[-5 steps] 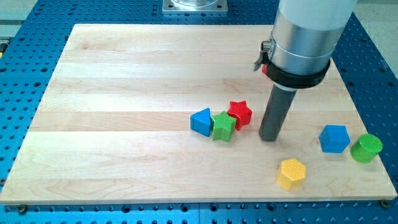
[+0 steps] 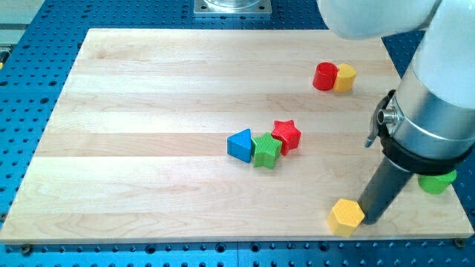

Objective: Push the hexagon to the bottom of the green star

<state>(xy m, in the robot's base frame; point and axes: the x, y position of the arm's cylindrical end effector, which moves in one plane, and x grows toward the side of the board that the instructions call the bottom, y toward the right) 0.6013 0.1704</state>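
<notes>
Yellow hexagon (image 2: 346,216) sits near the board's bottom-right corner, with my tip (image 2: 373,219) just beside it on the view's right, seemingly touching; the rod has no jaws and holds nothing. Mid-board, the green star (image 2: 265,150) lies between a blue triangle (image 2: 240,144) and red star (image 2: 286,135). Farther off, near the top-right corner, a red cylinder (image 2: 324,76) touches a yellow block (image 2: 344,77).

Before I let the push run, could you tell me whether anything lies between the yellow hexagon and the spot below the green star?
Nothing visible does. My tip sits right against the yellow hexagon on the view's right side, and the board from there to just below the green star is bare wood.
</notes>
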